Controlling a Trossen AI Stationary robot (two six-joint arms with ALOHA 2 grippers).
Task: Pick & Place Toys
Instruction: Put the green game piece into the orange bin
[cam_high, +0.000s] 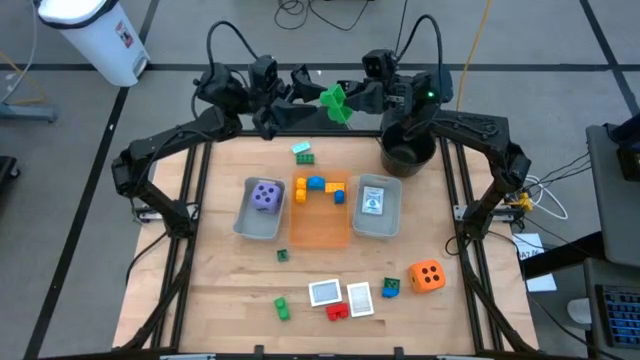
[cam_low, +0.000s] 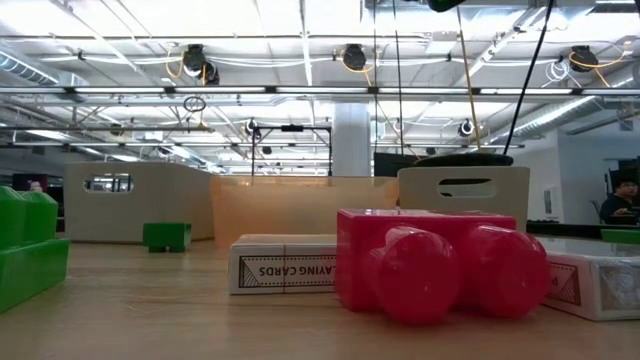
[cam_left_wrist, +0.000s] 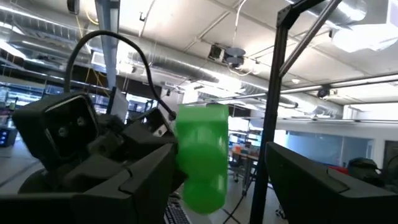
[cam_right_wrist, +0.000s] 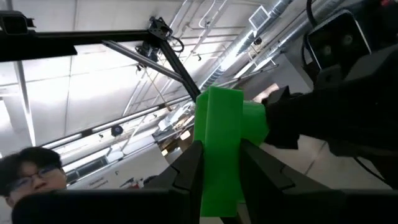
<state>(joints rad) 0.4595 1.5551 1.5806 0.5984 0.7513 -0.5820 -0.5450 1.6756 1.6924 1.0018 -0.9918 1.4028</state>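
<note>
Raised above the table's (cam_high: 200, 290) far edge beside the black bucket (cam_high: 408, 155), both arms meet at one green brick (cam_high: 334, 103), apparently a handover: right end effector (cam_high: 345, 100) clamps it, left end effector (cam_high: 305, 92) spread open

Your table (cam_high: 230, 300) is evenly lit from above, with only soft, short shadows beside the trays (cam_high: 258, 222). In the low view, ceiling lights (cam_low: 120, 15) blow out to white glare, and the near red brick (cam_low: 430, 262) looks soft and out of focus. Both wrist views face bright ceiling fixtures (cam_left_wrist: 367, 34), leaving the dark arm parts (cam_right_wrist: 354, 93) nearly silhouetted.
</note>
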